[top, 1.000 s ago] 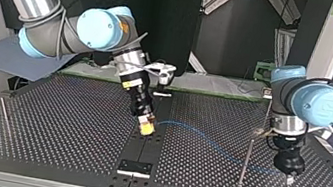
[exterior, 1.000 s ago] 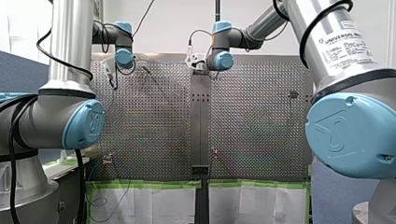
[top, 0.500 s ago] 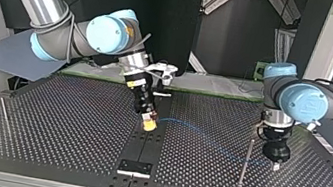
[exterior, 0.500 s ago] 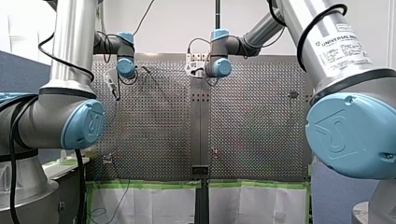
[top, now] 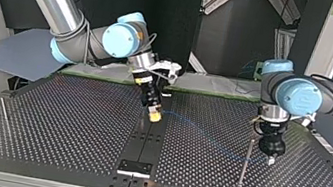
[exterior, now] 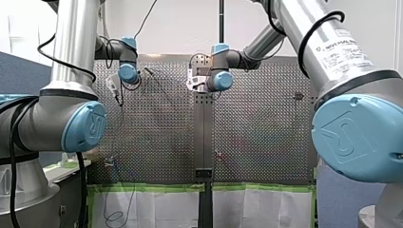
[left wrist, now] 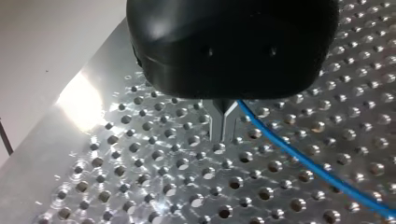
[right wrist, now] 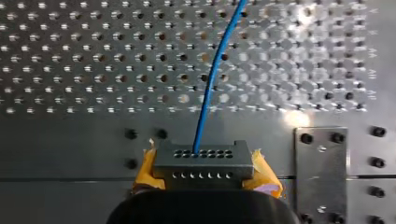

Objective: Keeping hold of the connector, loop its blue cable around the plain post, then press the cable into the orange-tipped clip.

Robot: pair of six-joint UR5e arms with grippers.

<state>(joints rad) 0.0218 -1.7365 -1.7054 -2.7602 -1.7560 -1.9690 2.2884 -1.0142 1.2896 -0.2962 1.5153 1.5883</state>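
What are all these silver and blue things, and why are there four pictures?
They are two robot arms at a metal table full of little holes. One picture looks from behind the arms, one from across the table facing them, and two come from small cameras on the arms' wrists. My right gripper squeezes a small grey connector between yellow-padded fingers. A blue cable comes out of it and runs across the table to my left gripper, whose thin metal fingers are empty. A thin metal post stands near that gripper.
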